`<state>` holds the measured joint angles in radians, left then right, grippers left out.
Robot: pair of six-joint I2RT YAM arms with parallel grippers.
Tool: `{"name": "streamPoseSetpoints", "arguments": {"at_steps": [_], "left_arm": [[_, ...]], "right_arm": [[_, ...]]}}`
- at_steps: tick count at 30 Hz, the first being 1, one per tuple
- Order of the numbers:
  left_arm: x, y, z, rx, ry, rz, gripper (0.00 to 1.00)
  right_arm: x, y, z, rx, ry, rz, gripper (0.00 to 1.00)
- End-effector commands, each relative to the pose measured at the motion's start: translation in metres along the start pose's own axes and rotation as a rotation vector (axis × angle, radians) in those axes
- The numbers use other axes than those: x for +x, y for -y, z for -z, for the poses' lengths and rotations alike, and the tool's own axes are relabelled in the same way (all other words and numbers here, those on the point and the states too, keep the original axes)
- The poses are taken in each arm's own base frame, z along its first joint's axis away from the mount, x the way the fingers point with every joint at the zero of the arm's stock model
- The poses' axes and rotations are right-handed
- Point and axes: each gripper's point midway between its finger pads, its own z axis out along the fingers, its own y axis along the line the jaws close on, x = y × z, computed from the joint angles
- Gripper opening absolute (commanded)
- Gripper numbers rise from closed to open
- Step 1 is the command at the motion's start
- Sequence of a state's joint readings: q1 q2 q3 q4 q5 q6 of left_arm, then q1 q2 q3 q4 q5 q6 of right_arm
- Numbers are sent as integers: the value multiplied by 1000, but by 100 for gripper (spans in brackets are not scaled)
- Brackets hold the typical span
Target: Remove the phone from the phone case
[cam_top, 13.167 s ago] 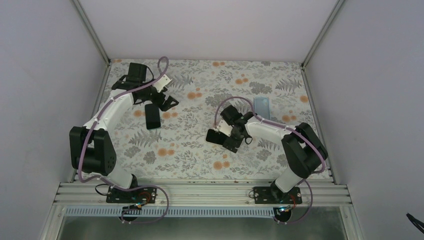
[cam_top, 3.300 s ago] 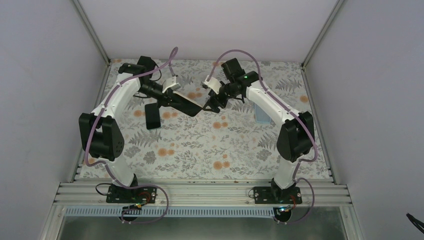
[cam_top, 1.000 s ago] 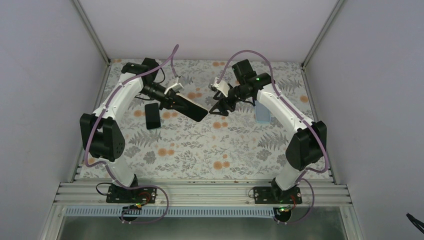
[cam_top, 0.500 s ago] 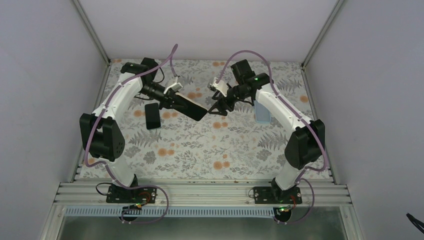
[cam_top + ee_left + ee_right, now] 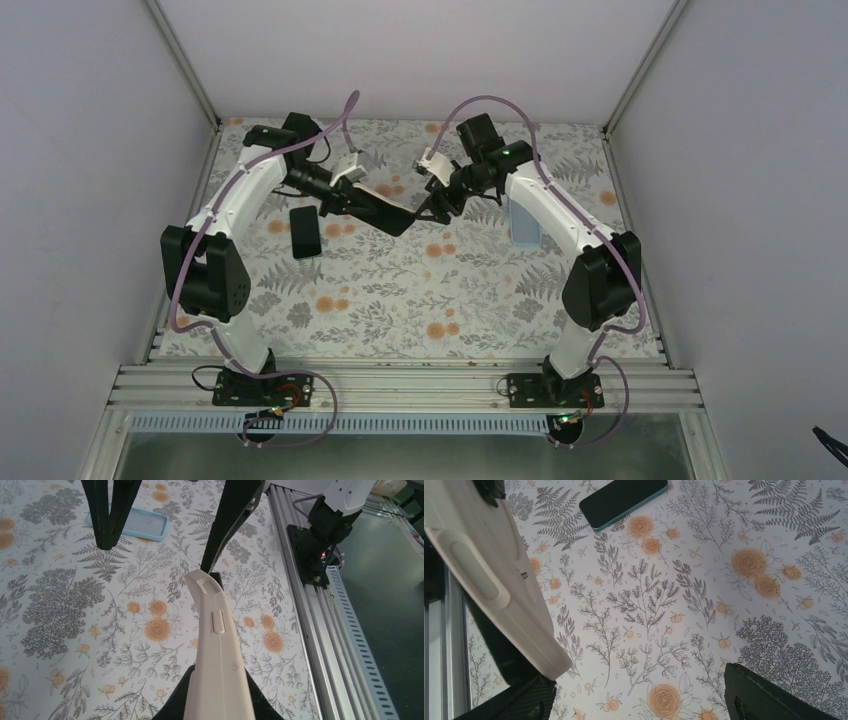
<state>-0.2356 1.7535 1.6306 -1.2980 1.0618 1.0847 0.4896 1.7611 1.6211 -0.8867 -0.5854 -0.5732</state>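
Observation:
My left gripper (image 5: 342,196) is shut on the phone case (image 5: 218,650), a beige one with the phone's dark face (image 5: 385,212) showing from above. It holds the case in the air, free end pointing right. In the left wrist view the black fingers (image 5: 175,707) clamp the case's two faces. My right gripper (image 5: 428,207) stands open at that free end. In the right wrist view the case's rounded corner (image 5: 541,655) sits just above the gripper's left finger (image 5: 521,700). The other finger (image 5: 764,697) is far off, and nothing else lies between them.
A second black phone with a teal edge (image 5: 306,231) lies on the floral table below the left arm, also seen from the right wrist (image 5: 624,500). A light blue empty case (image 5: 524,222) lies to the right, by the right arm's forearm. An aluminium rail (image 5: 320,630) marks the near table edge.
The right gripper has moved left and closed the gap to the case's free end. The left gripper has moved and now holds the case.

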Motion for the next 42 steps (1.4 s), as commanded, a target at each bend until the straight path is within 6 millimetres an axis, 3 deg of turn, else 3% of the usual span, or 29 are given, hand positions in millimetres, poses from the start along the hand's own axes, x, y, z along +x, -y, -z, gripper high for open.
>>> {"name": "streamPoseSetpoints", "arguments": {"at_steps": [1,4,7,13,18,24,28,35,42], "left_arm": [[-34,46,-13,165,141,-16,2],[-37,50,-15,181,154,-22,2],[-43,53,-14,190,170,-43,2],[-43,47,-17,189,162,-52,2],[-28,19,-24,151,87,-21,2],[-33,-21,-19,72,69,3,2],[-40,-19,-21,55,68,-27,2],[-51,14,-19,65,76,-90,2],[-57,33,-11,76,98,-125,2]], "right_arm": [[-41,32,-4,99,116,56,82],[-46,22,-9,16,129,70,83],[-54,0,-13,-87,141,105,85],[-65,-78,-9,-441,193,205,88],[-71,-129,-7,-616,207,245,88],[-88,-178,-14,-676,215,298,86],[-115,-190,-11,-687,278,293,82],[-136,-167,-36,-654,284,178,80],[-159,-174,-15,-756,389,211,90]]}}
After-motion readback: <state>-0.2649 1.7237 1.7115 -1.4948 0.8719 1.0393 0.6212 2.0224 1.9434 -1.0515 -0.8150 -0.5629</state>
